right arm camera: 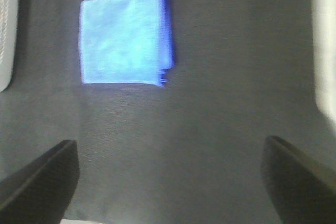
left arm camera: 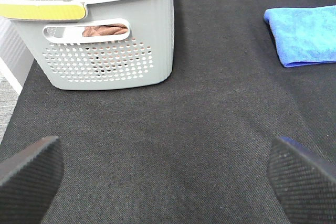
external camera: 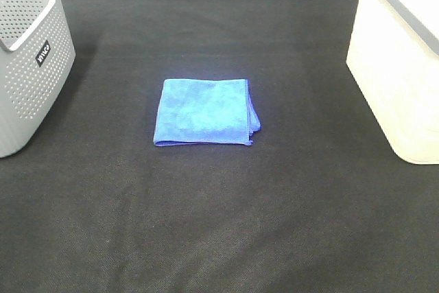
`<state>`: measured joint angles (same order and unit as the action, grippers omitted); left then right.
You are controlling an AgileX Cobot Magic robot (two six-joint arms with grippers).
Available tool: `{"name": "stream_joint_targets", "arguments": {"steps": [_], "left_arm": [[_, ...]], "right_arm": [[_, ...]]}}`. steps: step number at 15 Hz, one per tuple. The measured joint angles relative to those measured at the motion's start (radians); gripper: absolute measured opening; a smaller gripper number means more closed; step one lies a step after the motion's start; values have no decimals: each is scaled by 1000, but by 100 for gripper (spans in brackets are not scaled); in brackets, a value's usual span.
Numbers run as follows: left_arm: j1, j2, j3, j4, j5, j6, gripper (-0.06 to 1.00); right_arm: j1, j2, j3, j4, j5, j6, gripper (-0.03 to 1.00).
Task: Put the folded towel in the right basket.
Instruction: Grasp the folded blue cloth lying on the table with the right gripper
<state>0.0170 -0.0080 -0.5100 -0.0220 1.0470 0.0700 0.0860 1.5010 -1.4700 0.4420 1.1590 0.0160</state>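
Observation:
A folded blue towel (external camera: 204, 112) lies flat on the black table cover near the middle. It also shows in the left wrist view (left arm camera: 306, 34) and in the right wrist view (right arm camera: 125, 36). The right basket (external camera: 399, 60) is cream-white with a grey rim and stands at the right edge; a strip of it shows in the right wrist view (right arm camera: 325, 45). Neither arm shows in the exterior high view. My left gripper (left arm camera: 168, 179) is open and empty, away from the towel. My right gripper (right arm camera: 170, 182) is open and empty, with the towel ahead of it.
A grey perforated basket (external camera: 27, 60) stands at the left edge. In the left wrist view this basket (left arm camera: 105, 51) holds brown and grey cloths. The black cover (external camera: 219, 224) spreads across the table.

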Motion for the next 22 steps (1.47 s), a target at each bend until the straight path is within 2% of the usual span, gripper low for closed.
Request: {"name": "stream_joint_targets", "arguments": {"steps": [1,3,4,12,22], "left_arm": [[0,0,0,1,0,0,99],[0,0,0,3,0,0,99],[0,0,0,3,0,0,99],[0,0,0,7,0,0,99],[0,0,0,10,0,0,99]], "right_arm": [[96,109,-24,12,-61,12,90],[186,263,-80,28,-108,19,90],[204,343,-122,37,-114,20,90],[207,814,-460,54,-118,22,90],[207,973,-511,64,-143,22,89]]}}
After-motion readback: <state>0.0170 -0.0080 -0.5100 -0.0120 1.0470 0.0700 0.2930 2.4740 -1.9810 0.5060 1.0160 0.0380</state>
